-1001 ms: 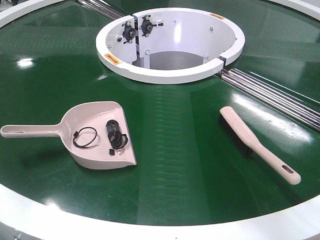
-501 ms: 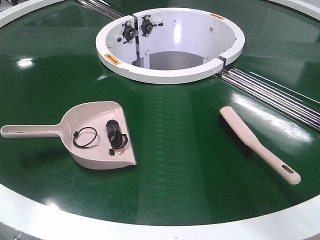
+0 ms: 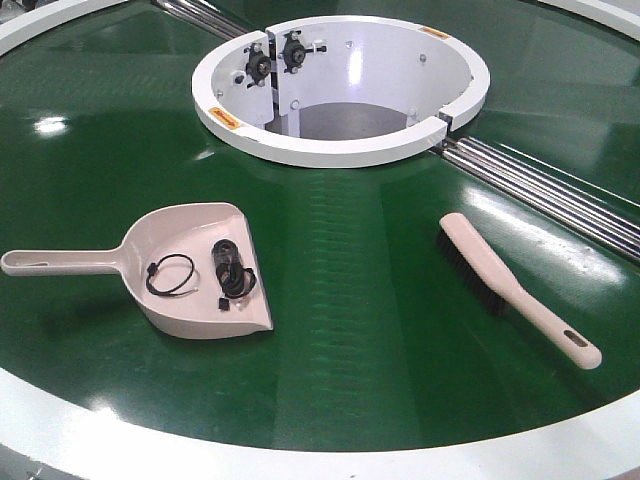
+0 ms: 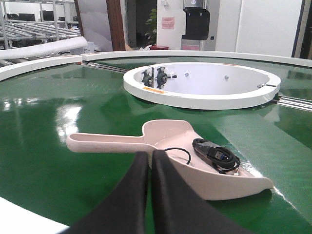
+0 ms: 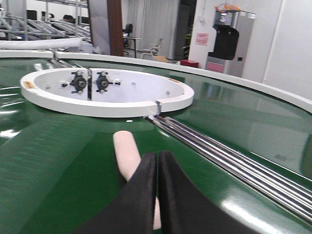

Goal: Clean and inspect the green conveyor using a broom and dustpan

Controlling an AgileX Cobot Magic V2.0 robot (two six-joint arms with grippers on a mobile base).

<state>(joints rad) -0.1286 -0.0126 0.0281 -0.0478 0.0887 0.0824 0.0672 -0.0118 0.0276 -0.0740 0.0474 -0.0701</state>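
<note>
The green conveyor [image 3: 360, 290] fills the front view, with its white hub [image 3: 340, 150] and steel rollers [image 3: 545, 190]. The beige dustpan [image 3: 165, 262] lies at the left, handle pointing left, holding a coiled black cable [image 3: 232, 270] and a thin black loop. The beige broom [image 3: 515, 287] lies at the right, bristles down, handle toward the near right. Neither gripper shows in the front view. My left gripper [image 4: 150, 155] is shut and empty, just short of the dustpan [image 4: 209, 178]. My right gripper [image 5: 157, 155] is shut and empty, above the broom [image 5: 126, 151].
The white outer rim [image 3: 300, 450] runs along the near edge. The hub opening holds black bearing fittings [image 3: 275, 58]. Beyond the conveyor, the wrist views show racks, a water dispenser [image 4: 196, 22] and room walls.
</note>
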